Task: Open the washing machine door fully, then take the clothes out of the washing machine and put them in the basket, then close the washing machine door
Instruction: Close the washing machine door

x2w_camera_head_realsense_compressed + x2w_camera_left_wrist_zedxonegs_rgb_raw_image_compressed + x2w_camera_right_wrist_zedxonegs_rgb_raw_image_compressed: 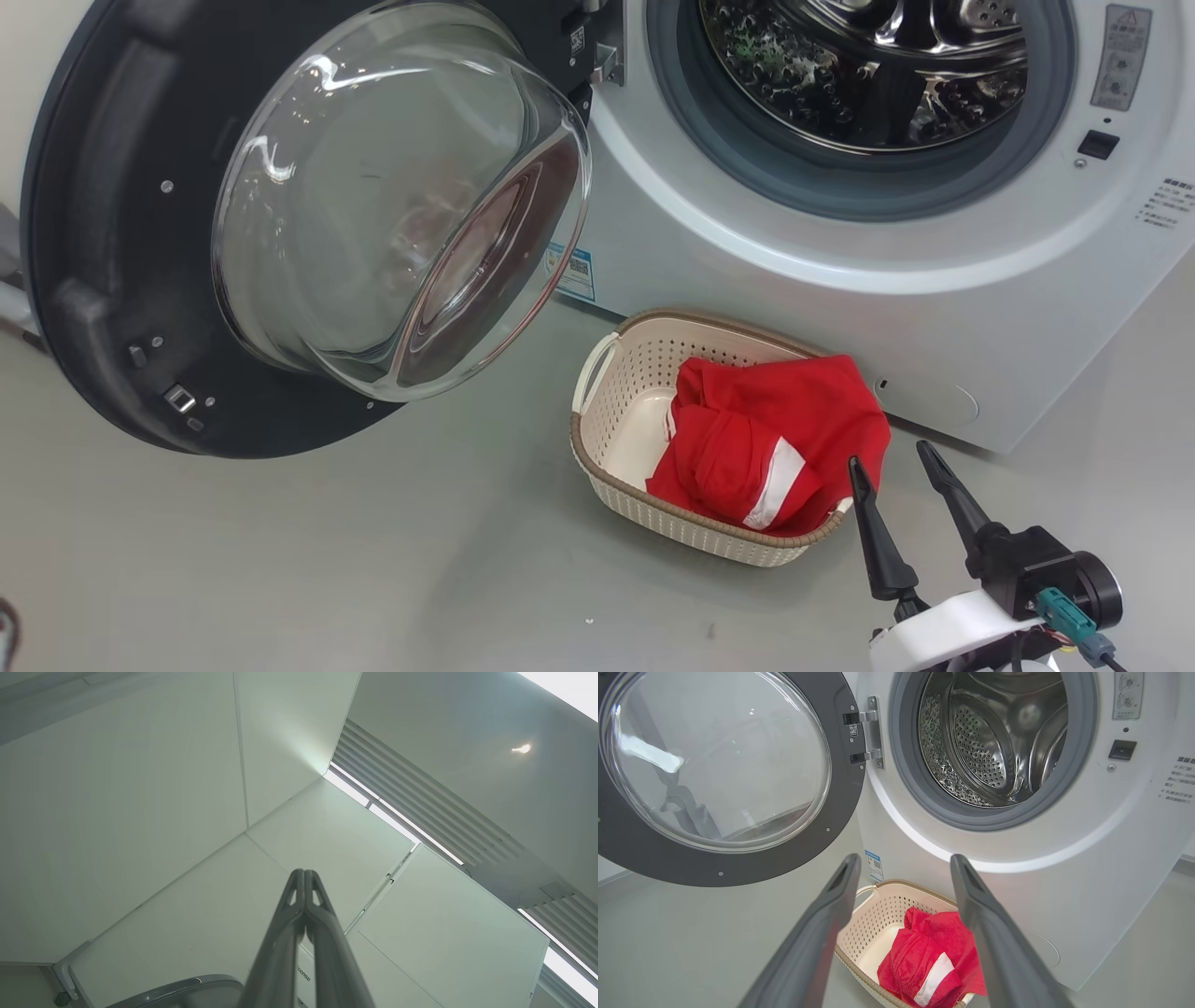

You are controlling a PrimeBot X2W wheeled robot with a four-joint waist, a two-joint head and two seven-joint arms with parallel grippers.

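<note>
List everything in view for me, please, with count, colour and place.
washing machine: one, white, behind the basket.
door: one, black with clear glass, open at the left.
basket: one, cream with brown rim, on the floor before the machine.
clothes: one heap, red with a white stripe, in the basket.
sticker: one, blue, low on the machine front.
floor: one, grey, underneath.
left gripper: one, dark, shut, facing white panels.
right gripper: one, dark, open, right of the basket.

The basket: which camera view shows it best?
The head view: nearly the whole basket is seen from above, with the red clothes inside. In the right wrist view the right end effector hides its sides and the frame cuts its bottom. The left wrist view looks up at white panels.
</note>
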